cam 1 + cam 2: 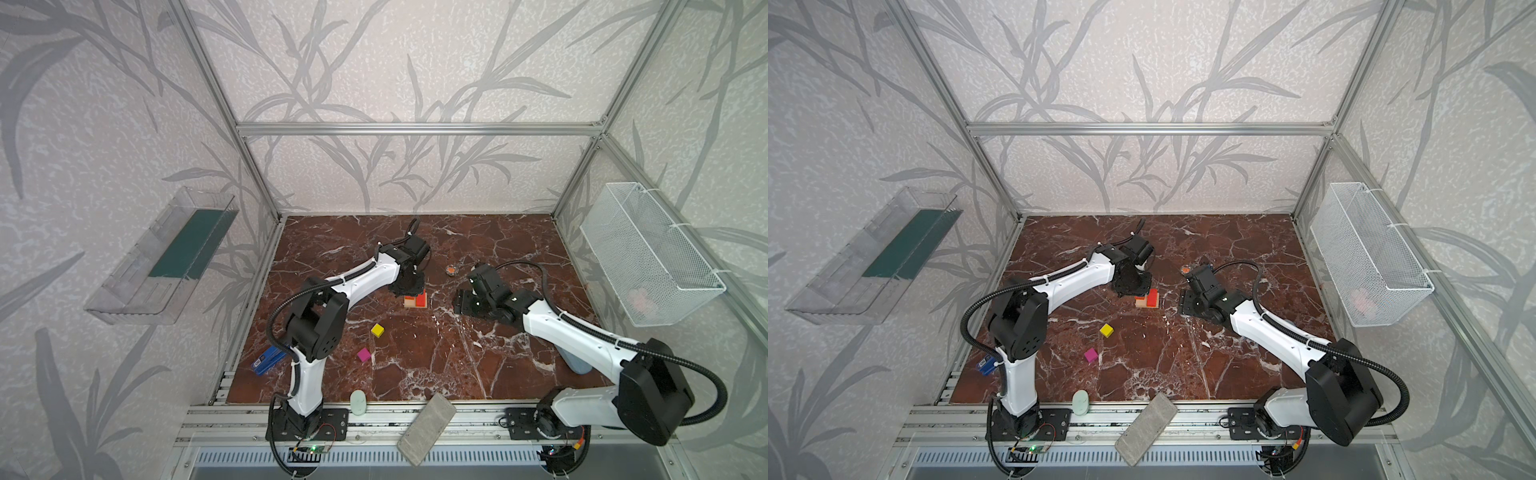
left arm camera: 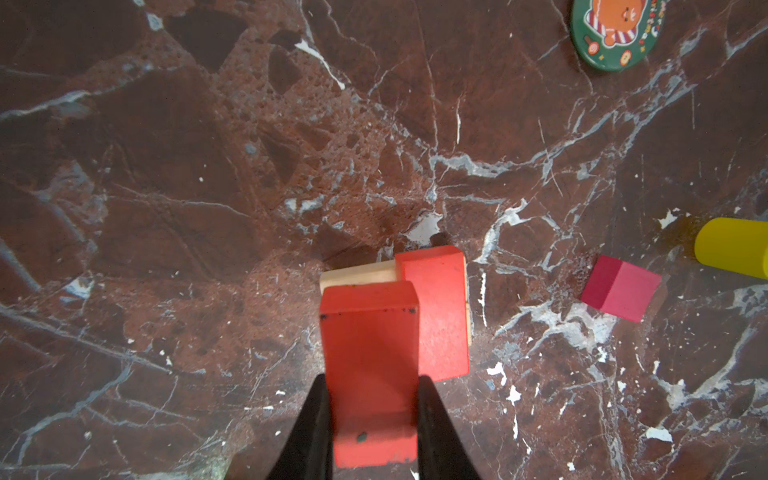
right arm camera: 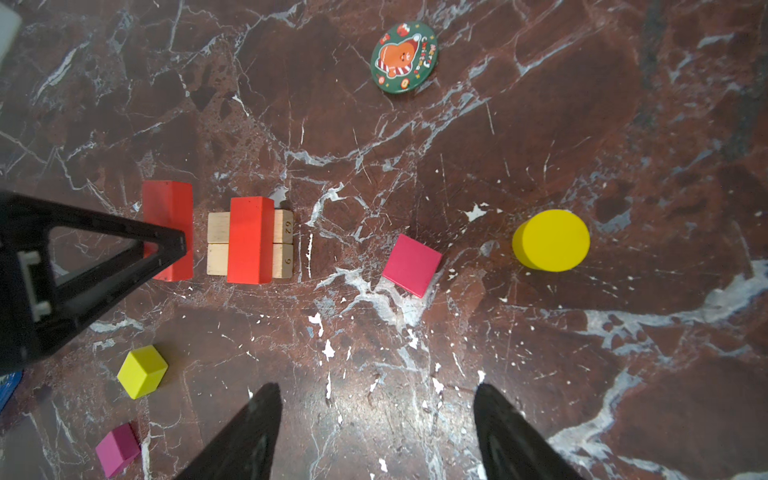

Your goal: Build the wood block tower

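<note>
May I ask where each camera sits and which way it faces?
Top views: high behind the bases, looking down on the brown marble table; both arms show.
Left wrist: behind the left end effector, facing down; it clamps a red flat wooden block.
Right wrist: behind the open right end effector, facing down.
Wrist views share the round green badge.

- The held flat block [image 2: 370, 353] is sitting between the jaws of the left claw [image 2: 372, 378], just beside the two bars [image 3: 218, 245].
- Beyond that claw's tips, a second flat block [image 2: 436, 311] is lying across those bars, which are resting side by side on the worktop [image 3: 540, 374].
- Ahead of the right claw [image 3: 376, 395], a cube [image 3: 411, 264] is lying between the bars and a cylinder [image 3: 550, 240].
- Two further cubes [image 3: 142, 371] are lying apart behind the left claw.
</note>
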{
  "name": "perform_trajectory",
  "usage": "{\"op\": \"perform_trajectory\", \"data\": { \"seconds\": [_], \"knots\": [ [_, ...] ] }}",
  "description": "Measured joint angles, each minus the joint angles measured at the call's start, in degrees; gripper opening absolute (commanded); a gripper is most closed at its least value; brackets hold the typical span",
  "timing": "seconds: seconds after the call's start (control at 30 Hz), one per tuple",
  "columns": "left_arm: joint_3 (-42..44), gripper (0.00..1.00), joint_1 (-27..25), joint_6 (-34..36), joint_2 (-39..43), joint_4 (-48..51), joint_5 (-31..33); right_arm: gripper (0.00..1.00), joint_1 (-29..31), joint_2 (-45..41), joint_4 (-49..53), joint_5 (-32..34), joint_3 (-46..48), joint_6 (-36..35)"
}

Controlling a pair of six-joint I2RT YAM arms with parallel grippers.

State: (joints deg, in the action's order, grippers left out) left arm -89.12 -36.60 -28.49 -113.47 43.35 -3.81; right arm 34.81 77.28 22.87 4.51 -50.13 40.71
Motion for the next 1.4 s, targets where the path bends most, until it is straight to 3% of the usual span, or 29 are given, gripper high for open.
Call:
{"op": "perform_trajectory", "data": {
  "seconds": [0.8,1.4],
  "knots": [
    [-1.9,0.21,0.0,-0.8,-4.0,1.0,-0.6,0.74,0.0,1.2,-0.3,-1.1,0.0,-0.1],
    [-1.9,0.31,0.0,-1.9,-4.1,1.0,-0.5,0.74,0.0,1.6,-0.4,-1.2,0.0,-0.1]
  ]
}}
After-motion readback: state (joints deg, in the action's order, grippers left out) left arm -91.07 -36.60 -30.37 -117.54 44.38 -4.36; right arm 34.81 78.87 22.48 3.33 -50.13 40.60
